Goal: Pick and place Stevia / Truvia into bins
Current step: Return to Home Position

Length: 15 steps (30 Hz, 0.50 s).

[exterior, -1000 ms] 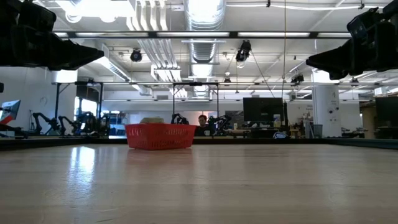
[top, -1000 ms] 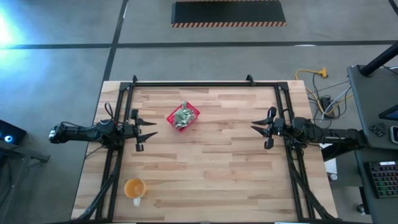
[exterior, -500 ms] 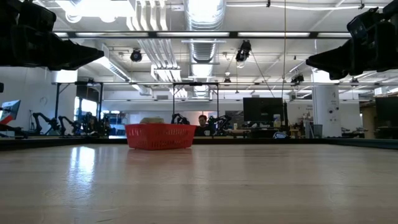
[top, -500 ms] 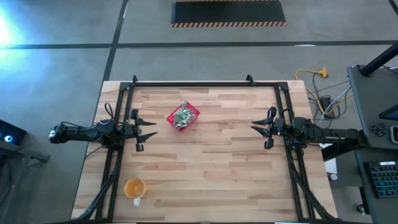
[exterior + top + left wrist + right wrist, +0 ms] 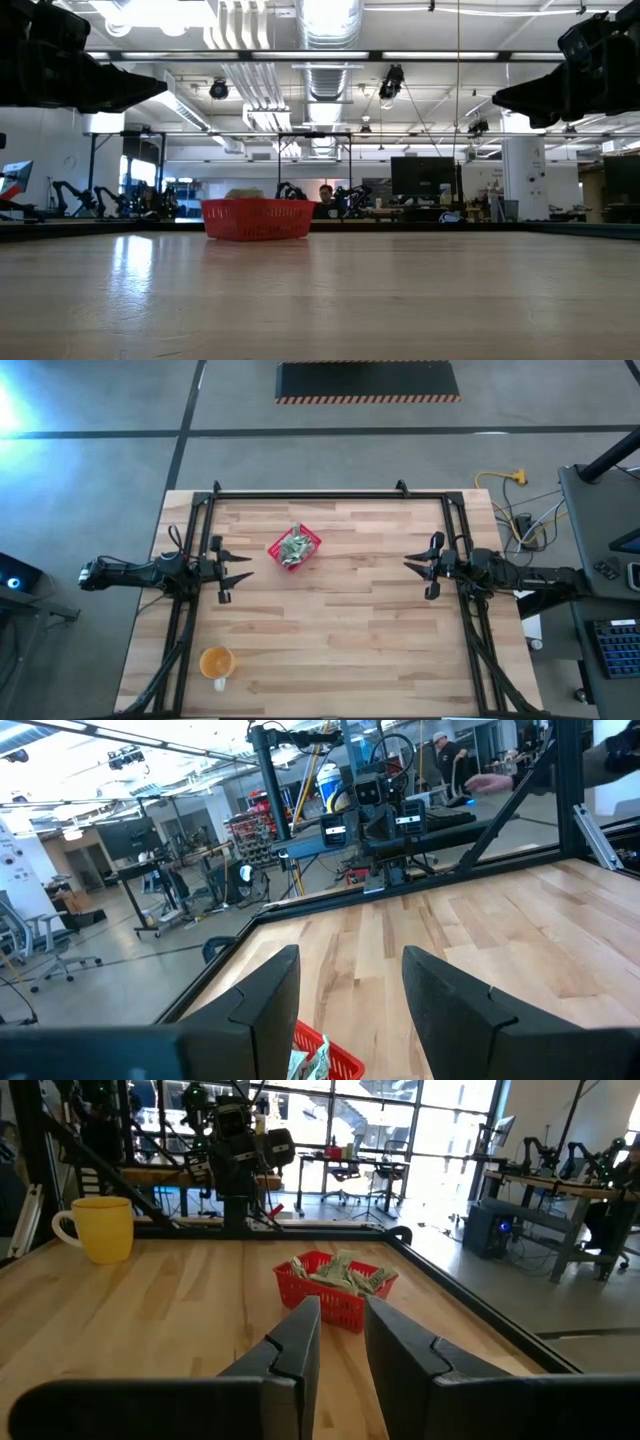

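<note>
The red basket (image 5: 294, 547) stands on the table's far left part, and the pale green and white packets (image 5: 295, 546) are heaped inside it. It also shows in the low view (image 5: 258, 219), the right wrist view (image 5: 336, 1291) and partly the left wrist view (image 5: 326, 1058). My left gripper (image 5: 243, 569) hovers open above the table's left edge, left of the basket. My right gripper (image 5: 409, 566) hovers mostly shut above the table's right edge, far from the basket. Both point toward the table's middle and hold nothing.
An orange-yellow cup (image 5: 216, 661) stands near the table's near left corner, seen too in the right wrist view (image 5: 101, 1228). A black frame (image 5: 320, 494) runs along the table's far and side edges. Bare wood (image 5: 340, 620) fills the middle and near part.
</note>
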### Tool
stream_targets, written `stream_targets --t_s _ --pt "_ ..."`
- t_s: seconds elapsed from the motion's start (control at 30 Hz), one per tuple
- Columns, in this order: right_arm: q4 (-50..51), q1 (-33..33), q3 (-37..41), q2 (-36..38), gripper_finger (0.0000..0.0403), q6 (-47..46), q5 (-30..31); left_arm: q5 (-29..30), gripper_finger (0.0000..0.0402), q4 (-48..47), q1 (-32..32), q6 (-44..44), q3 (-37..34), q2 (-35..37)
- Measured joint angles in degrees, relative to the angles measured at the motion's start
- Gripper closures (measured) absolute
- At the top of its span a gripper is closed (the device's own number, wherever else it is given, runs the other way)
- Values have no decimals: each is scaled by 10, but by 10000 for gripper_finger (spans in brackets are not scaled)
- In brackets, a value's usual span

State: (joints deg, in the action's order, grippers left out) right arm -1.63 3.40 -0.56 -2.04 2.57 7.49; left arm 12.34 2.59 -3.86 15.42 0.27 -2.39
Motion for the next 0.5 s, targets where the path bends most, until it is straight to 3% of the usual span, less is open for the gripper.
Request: stream_targets --t_s 0.5 --pt "0 0 0 0 317 0 0 0 240 0 0 0 0 0"
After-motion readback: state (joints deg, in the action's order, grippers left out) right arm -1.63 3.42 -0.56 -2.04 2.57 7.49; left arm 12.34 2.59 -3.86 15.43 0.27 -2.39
